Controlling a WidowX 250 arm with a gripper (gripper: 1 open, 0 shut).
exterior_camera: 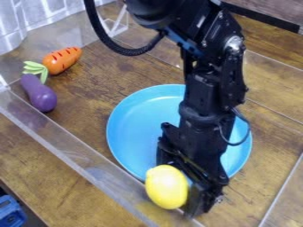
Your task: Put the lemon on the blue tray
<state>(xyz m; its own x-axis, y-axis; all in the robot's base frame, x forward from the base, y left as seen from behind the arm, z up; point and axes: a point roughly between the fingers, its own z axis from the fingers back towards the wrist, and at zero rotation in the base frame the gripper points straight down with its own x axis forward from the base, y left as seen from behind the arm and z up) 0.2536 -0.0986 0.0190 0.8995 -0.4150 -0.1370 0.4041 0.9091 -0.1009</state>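
The lemon point(166, 187), glossy yellow and oval, is held in my gripper at the near rim of the blue tray point(136, 124). I cannot tell whether it is over the inside of the dish or over the rim itself. My gripper point(199, 190) points straight down around the lemon, low over the tray's front part. Its black jaws stand wide, and the lemon is held between them. The black arm hides the middle and right of the tray.
An orange carrot point(62, 59) and a purple eggplant point(38, 94) lie on the wooden table at the left. A clear plastic wall point(71, 151) runs diagonally along the table's near edge, close to the tray and the lemon.
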